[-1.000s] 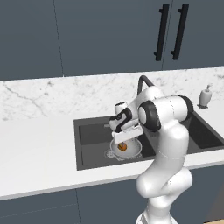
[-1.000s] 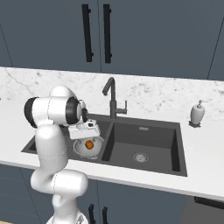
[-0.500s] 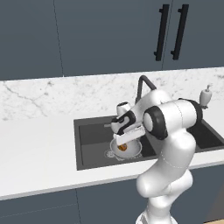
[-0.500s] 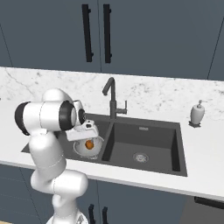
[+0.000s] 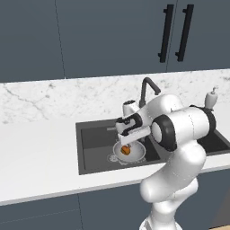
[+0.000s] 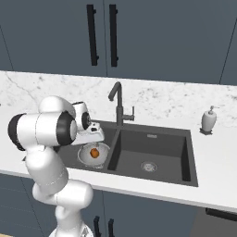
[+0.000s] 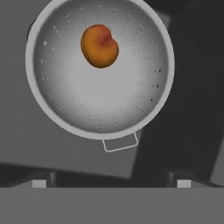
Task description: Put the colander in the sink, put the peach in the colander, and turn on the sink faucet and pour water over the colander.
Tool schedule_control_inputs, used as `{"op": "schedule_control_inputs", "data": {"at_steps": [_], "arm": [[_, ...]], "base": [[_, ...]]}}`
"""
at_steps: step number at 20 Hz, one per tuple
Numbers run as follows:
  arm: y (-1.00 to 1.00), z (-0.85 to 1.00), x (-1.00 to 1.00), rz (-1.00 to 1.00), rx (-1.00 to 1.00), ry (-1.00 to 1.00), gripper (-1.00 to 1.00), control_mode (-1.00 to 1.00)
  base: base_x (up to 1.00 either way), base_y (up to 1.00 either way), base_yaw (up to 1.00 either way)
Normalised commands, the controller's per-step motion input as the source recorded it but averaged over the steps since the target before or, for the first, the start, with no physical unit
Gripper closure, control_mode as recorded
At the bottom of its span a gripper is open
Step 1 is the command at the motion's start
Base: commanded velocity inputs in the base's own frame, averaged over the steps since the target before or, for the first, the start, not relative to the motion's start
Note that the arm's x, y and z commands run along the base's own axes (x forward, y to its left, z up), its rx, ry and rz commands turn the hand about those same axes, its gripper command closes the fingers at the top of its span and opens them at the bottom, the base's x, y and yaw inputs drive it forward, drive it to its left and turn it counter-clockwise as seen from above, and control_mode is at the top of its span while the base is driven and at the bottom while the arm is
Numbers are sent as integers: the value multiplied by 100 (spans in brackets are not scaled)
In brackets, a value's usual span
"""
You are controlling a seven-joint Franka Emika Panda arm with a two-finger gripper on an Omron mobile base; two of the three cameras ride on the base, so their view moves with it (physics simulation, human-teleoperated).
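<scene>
Gripper (image 5: 127, 140) risen slightly above sink (image 5: 94, 137), jaws wide apart, holding nothing | peach (image 7: 99, 45) lies in colander (image 7: 65, 96), left basin | next: faucet (image 6: 117, 104) lever, no water running

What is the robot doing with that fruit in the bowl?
The white robot arm is hanging its gripper just above a round silver-grey metal colander full of tiny holes. The colander sits in the left basin of the dark grey sink. A small orange-red peach lies inside it, and the gripper's wide-apart fingers hold nothing. The tall dark gooseneck faucet has no water coming out yet, so rinsing the peach looks like the job left.
</scene>
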Motion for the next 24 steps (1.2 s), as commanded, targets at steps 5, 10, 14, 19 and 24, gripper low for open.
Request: {"op": "schedule_control_inputs", "data": {"at_steps": [5, 10, 14, 19, 24], "arm": [[-22, 30, -20, 3, 10, -21, -100, -100], [-29, 23, -31, 7, 16, -33, -100, -100], [-29, 33, -25, 7, 16, -34, -100, -100], [-24, 34, -12, 6, 13, -31, -100, -100], [-22, 40, 0, 3, 13, -23, -100, -100]], "base": [[0, 0, 0], [0, 0, 0], [0, 0, 0], [0, 0, 0], [0, 0, 0]]}}
